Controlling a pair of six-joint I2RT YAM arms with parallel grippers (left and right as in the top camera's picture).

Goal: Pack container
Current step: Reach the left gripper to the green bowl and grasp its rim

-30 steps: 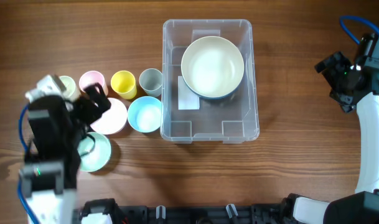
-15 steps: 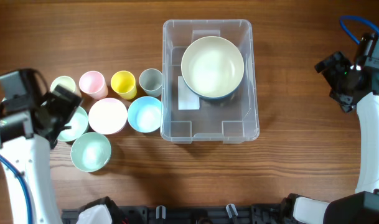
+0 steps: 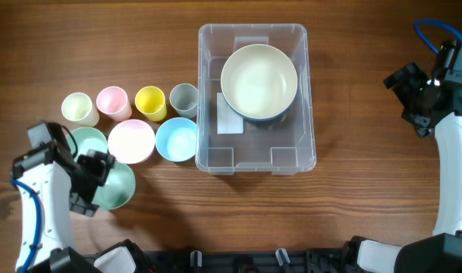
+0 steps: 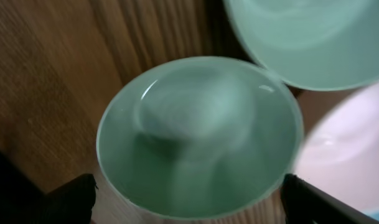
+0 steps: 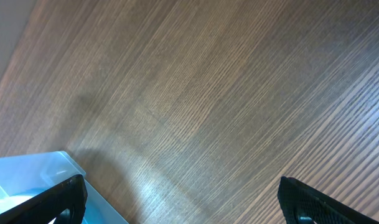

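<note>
The container (image 3: 253, 148), a clear rectangular bin, stands mid-table with a large cream bowl (image 3: 259, 81) and a white label (image 3: 229, 115) inside it. My left gripper (image 3: 90, 183) is open at the front left, over a pale green bowl (image 3: 118, 188). In the left wrist view its fingers (image 4: 189, 208) stand either side of this bowl (image 4: 198, 134), not touching it. My right gripper (image 3: 413, 95) is open and empty at the far right, well away from the bin. In the right wrist view its jaws (image 5: 183, 199) are over bare wood, with the bin's corner (image 5: 46, 171) at lower left.
Left of the bin stand several cups: cream (image 3: 77, 108), pink (image 3: 113, 101), yellow (image 3: 150, 102), grey (image 3: 183, 98). In front of them are a second green bowl (image 3: 86, 139), a pink bowl (image 3: 131, 141) and a blue bowl (image 3: 176, 140).
My left gripper has swung from the left of the cups toward the front and now hangs over the front green bowl. The right arm has not moved.
</note>
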